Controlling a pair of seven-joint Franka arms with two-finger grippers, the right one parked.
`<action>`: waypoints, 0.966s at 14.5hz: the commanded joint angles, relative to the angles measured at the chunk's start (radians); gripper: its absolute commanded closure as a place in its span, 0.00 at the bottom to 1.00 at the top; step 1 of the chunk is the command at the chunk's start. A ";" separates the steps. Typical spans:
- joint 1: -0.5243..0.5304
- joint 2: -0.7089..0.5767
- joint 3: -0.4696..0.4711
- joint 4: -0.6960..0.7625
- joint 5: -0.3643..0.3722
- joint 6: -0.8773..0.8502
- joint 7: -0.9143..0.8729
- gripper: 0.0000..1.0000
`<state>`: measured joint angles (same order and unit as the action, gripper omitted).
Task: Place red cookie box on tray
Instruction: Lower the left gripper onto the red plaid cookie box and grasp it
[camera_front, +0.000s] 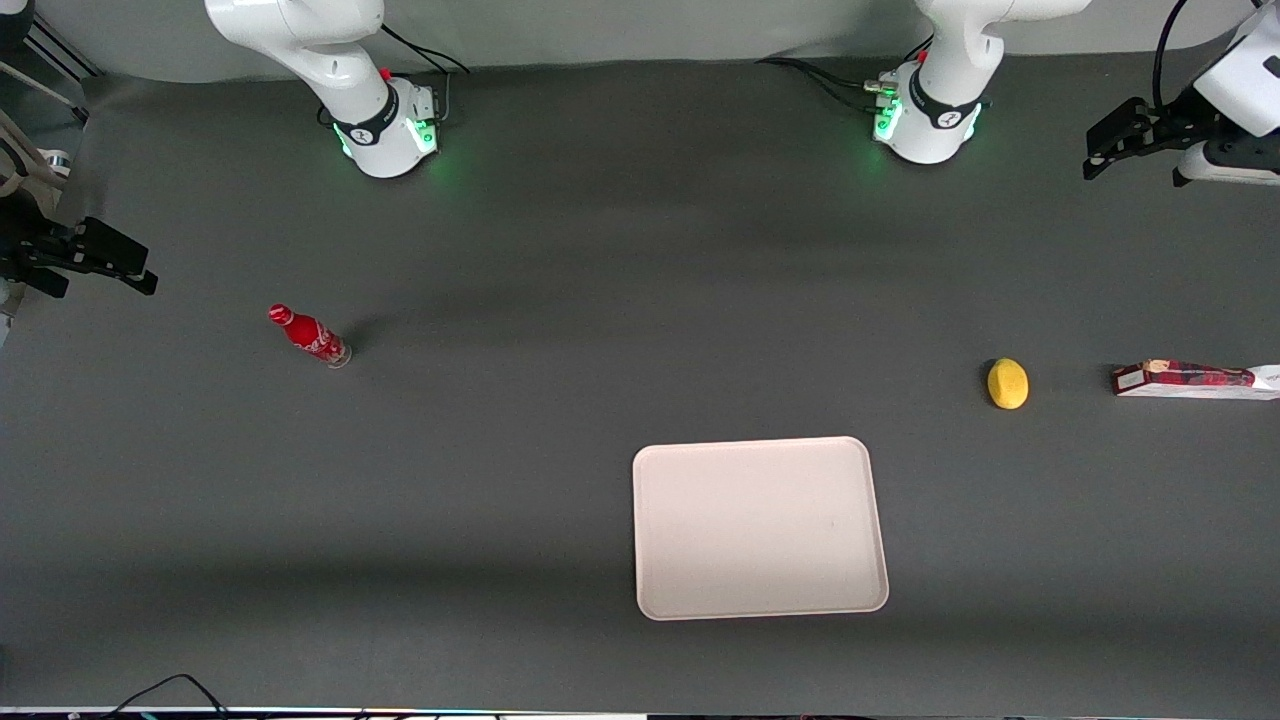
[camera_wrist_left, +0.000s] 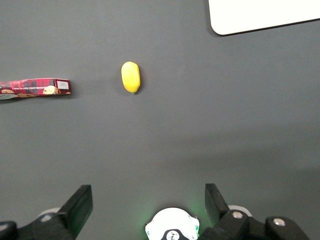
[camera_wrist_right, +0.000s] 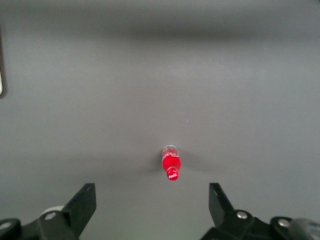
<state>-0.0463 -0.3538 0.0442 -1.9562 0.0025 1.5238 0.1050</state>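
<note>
With our gripper (camera_front: 1100, 155) at the front view's upper right, fingers spread and empty, the red cookie box (camera_front: 1190, 379) lies at mid-right edge near the lemon (camera_front: 1008, 384), which we might knock reaching toward the tray (camera_front: 760, 600).

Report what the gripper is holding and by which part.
Nothing. The gripper is open and empty, hovering high above the table; the cookie box lies untouched beside the lemon.

Dark-red cookie box (camera_front: 1190, 379), cream tray (camera_front: 760, 600), yellow lemon (camera_front: 1007, 384), black pincer (camera_wrist_left: 148, 202)
</note>
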 joint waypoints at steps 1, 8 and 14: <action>0.003 0.041 -0.012 0.045 0.025 -0.025 -0.019 0.00; 0.005 0.113 0.075 0.124 0.028 -0.037 -0.019 0.00; 0.013 0.456 0.297 0.396 0.053 -0.011 0.477 0.00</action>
<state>-0.0374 -0.0860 0.2527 -1.7252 0.0538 1.5268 0.3486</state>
